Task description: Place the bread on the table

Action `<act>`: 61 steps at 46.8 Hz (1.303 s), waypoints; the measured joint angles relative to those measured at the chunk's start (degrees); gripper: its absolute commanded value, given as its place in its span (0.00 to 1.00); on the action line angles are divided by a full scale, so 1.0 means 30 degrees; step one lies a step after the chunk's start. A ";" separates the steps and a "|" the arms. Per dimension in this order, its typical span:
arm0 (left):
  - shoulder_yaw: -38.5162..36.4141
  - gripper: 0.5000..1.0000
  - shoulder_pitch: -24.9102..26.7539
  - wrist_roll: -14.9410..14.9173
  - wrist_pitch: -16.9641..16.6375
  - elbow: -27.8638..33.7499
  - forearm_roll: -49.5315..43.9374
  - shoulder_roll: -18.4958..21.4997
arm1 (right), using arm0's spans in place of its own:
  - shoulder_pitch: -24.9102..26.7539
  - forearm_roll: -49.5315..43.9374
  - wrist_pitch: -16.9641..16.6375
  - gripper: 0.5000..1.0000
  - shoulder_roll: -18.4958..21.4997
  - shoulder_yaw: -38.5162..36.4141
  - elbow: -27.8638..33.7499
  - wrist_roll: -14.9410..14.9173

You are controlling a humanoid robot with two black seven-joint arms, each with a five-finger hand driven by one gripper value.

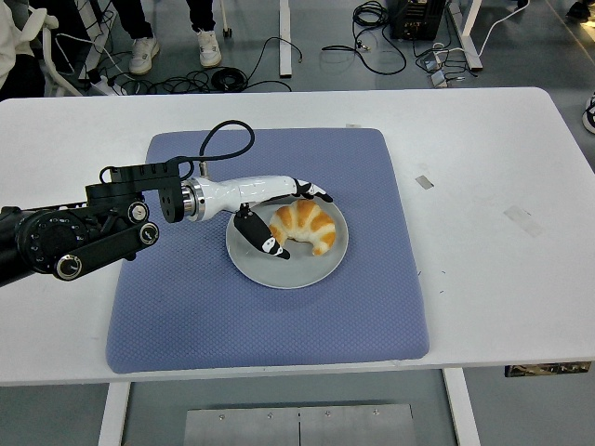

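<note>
The left hand reaches in from the left over the plate, its fingers spread around the bread and not closed on it. The upper fingers lie along the bread's far edge, reaching to its top right, and the thumb angles down beside the bread's near left end. Whether any fingertip actually touches the crust cannot be told from this view. The hand is white with black tips, and its white wrist joins a black arm that runs off the left edge. A black cable loops up from the wrist over the mat.

The bread, a golden croissant, lies on the plate, a little right of its centre, with its ends curving toward the near side. The grey round plate sits in the middle of the blue mat, which covers the centre of the white table.

Two small pieces of tape lie on the table right of the mat. Beyond the far edge, cables lie on the floor and a person's shoes show at the top left.
</note>
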State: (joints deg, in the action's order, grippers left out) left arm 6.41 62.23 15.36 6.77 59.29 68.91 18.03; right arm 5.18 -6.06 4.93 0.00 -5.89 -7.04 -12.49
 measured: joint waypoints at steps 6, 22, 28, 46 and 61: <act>-0.0007 0.80 -0.0004 0.0084 -0.0002 -0.0258 0.0008 -0.0201 | 0.0000 0.0000 0.0000 1.00 0.0000 0.0000 0.0002 0.0002; -0.1039 0.63 0.0027 0.0522 -0.0062 -0.0772 0.0065 -0.0511 | 0.0000 0.0000 -0.0005 1.00 0.0000 -0.0001 -0.0002 0.0003; -0.1053 0.34 0.0027 0.0689 -0.0062 -0.1162 0.0064 -0.0717 | -0.0001 0.0000 -0.0005 1.00 0.0000 0.0000 0.0000 0.0001; -0.1000 0.00 0.1007 0.1093 -0.0052 -0.1220 -0.0188 -0.0606 | 0.0001 0.0000 -0.0005 1.00 0.0000 -0.0001 -0.0002 0.0004; -0.0657 0.00 0.2503 0.1358 0.0031 -0.1188 -0.1709 0.0676 | 0.0001 0.0000 -0.0005 1.00 0.0000 -0.0001 0.0000 0.0003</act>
State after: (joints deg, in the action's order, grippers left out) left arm 4.44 69.74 19.43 6.86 55.73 63.78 20.06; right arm 5.19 -6.06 4.92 0.00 -5.89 -7.04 -12.48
